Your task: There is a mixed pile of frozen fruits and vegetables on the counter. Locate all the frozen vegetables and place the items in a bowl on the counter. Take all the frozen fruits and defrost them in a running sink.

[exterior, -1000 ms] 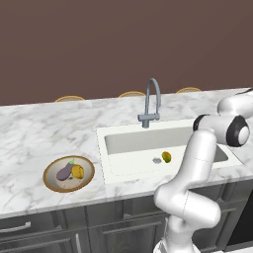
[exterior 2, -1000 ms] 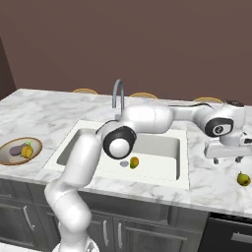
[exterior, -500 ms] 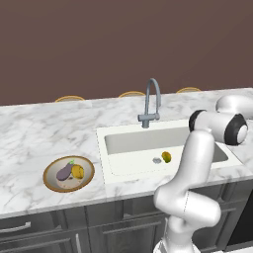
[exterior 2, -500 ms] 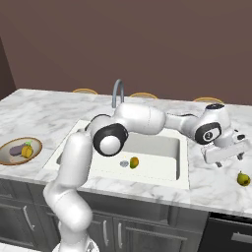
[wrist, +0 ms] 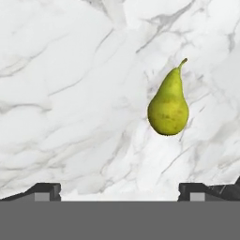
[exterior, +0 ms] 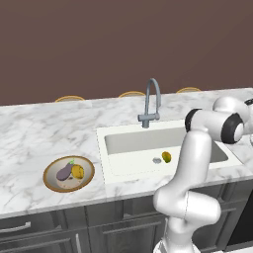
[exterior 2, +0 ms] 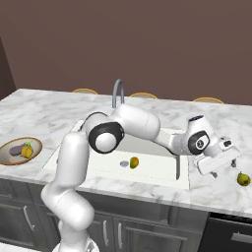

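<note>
A yellow-green pear-shaped frozen fruit (exterior 2: 243, 179) (wrist: 168, 105) lies on the white marble counter (exterior 2: 39, 108) right of the sink (exterior 2: 152, 170). My gripper (exterior 2: 224, 169) (wrist: 121, 192) hovers open just left of it, nothing between its fingers. Another frozen fruit (exterior: 166, 157) (exterior 2: 134, 162) lies in the sink (exterior: 133, 143) beside the drain. The bowl (exterior: 47, 175) (exterior 2: 38, 145) at the left holds the frozen vegetables: a purple eggplant (exterior: 64, 172) (exterior 2: 17, 150) and a yellow-orange one (exterior: 77, 171) (exterior 2: 27, 152).
A grey gooseneck tap (exterior: 150, 101) (exterior 2: 118, 93) stands behind the sink. Thin tan-rimmed discs (exterior: 69, 99) (exterior: 131, 93) (exterior 2: 207, 100) sit along the counter's back edge. The counter's front edge runs close to the pear, with dark cabinets below.
The hand has tilted and sunk toward the counter, closer to the pear. The jaws stay open. The fruit in the sink and the bowl's contents have not moved.
</note>
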